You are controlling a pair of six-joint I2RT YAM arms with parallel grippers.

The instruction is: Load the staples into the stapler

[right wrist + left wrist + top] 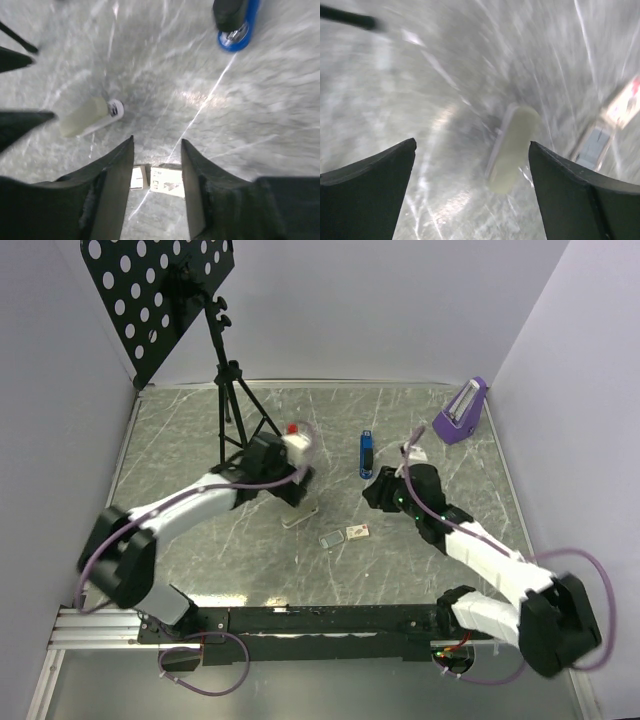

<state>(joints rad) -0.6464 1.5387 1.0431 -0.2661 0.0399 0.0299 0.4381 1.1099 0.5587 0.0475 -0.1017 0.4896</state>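
Cardboard staples box (167, 181) lay, we judged, nearest the right gripper (157, 142), long side across its parted jaws; left gripper (472, 145) gaped empty

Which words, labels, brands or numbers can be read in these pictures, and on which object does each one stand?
No text can be read in any view.
Staple box: printed marks, too small and blurred to read.
Blue stapler: no legible marking shows.
Purple object at the far right of the table: no legible marking shows.
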